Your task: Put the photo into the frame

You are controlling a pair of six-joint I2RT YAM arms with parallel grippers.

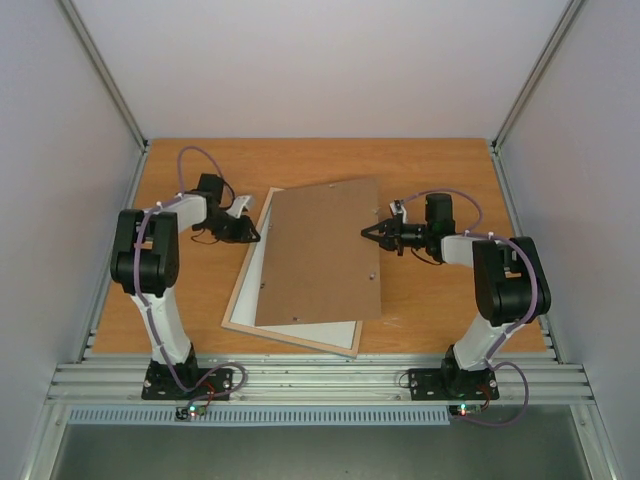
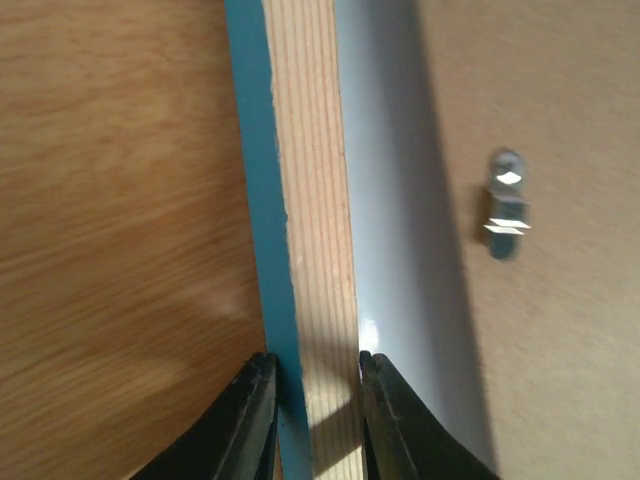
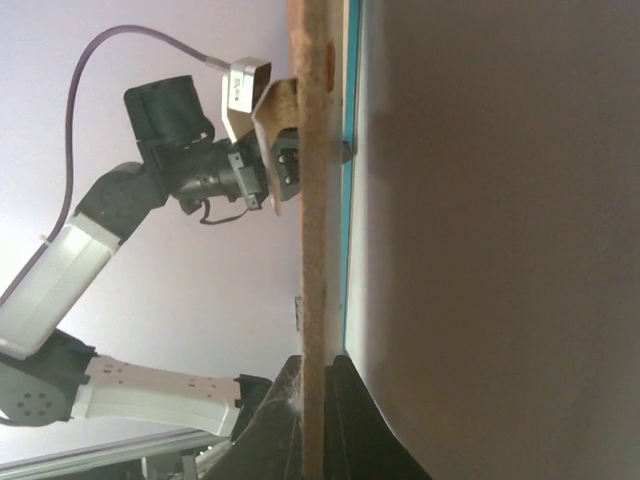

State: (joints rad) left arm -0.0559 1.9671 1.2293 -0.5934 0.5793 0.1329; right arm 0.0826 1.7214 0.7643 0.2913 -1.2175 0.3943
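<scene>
The frame (image 1: pixel 243 278) lies back-up on the table, pale wood rim showing, with a white sheet (image 1: pixel 256 290) inside it. The flat brown backing board (image 1: pixel 320 250) lies aslant over it. My left gripper (image 1: pixel 255 237) is part open around the frame's far-left rail; in the left wrist view its fingers (image 2: pixel 250 400) straddle the wood and turquoise rail (image 2: pixel 310 200). My right gripper (image 1: pixel 368 232) is shut on the board's right edge, seen edge-on in the right wrist view (image 3: pixel 315 200) with the gripper (image 3: pixel 318 365) at the bottom. The photo's balloon picture is not in view.
A small metal turn clip (image 2: pixel 507 205) sits on the backing board (image 2: pixel 560 350). The frame's turquoise edge (image 3: pixel 348 200) shows just beyond the board. The left arm (image 3: pixel 200 170) faces the right wrist camera. The wooden table (image 1: pixel 440 310) is walled by grey panels.
</scene>
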